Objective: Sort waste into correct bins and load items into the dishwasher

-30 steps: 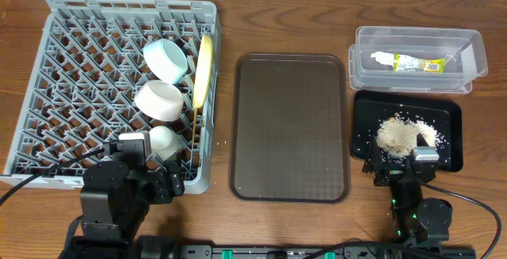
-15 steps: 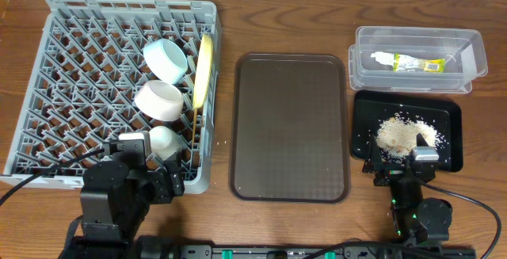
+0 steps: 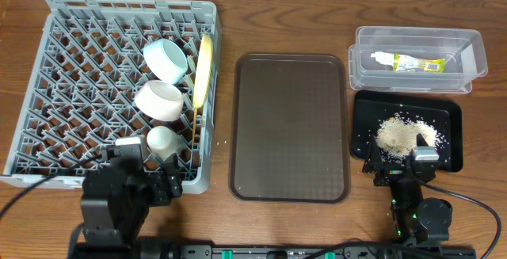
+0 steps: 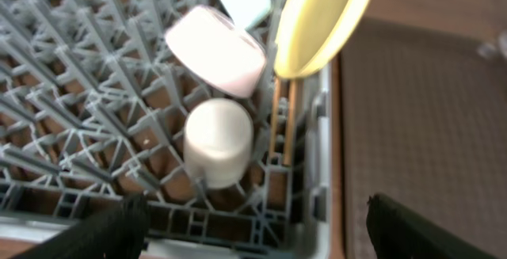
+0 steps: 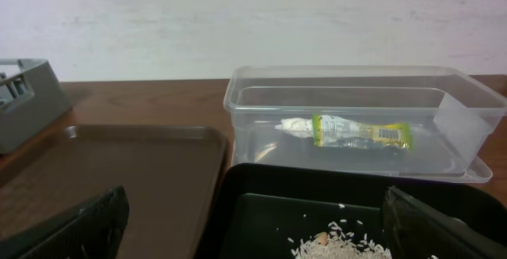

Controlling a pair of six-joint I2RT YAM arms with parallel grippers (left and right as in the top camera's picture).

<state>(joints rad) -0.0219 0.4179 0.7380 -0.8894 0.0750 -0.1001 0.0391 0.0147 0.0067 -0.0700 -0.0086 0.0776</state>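
L end effector (image 4: 257, 237) backed off small white cup (image 4: 218, 142); we see it, R end effector (image 5: 253, 229) wide open, empty. Wooden desk (image 3: 224, 21), white wall (image 5: 238, 13).

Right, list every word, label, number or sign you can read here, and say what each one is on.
Wrapper in the clear plastic tub: green and yellow print with a dark patch, too small and blurred to read in any view.
Dish rack, brown tray, black tray: no lettering visible.
No text here can be read.
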